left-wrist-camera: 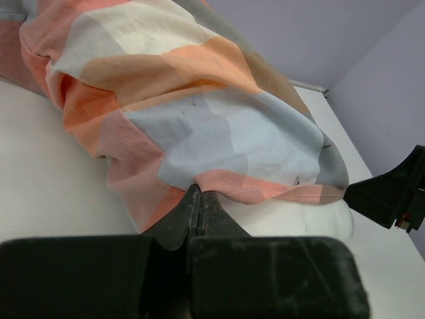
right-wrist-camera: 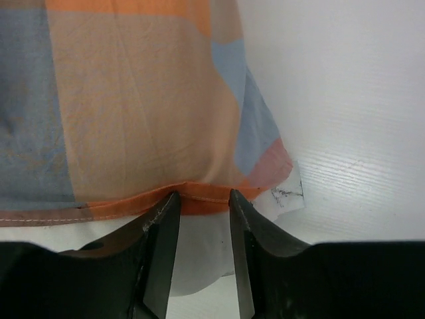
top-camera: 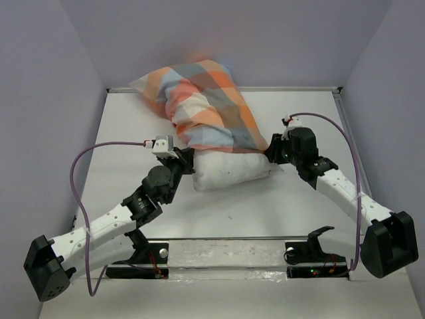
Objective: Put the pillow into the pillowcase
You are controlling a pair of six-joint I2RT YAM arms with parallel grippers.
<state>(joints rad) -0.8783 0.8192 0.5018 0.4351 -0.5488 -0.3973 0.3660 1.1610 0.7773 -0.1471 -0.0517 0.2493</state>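
The pillow [top-camera: 229, 169] lay on the counter [top-camera: 299, 206], mostly inside the pillowcase [top-camera: 209, 109]. The left hand [left-wrist-camera: 199, 193] pinched its hem, seemingly to pull it on; the right hand [right-wrist-camera: 202, 196] straddled the hem, fingers parted.

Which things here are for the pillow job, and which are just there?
For the job: plump white rectangular pillow; thin orange, grey-blue and cream checked fabric pillowcase; black left fingers; black right fingers.
Just there: white table; lilac walls.
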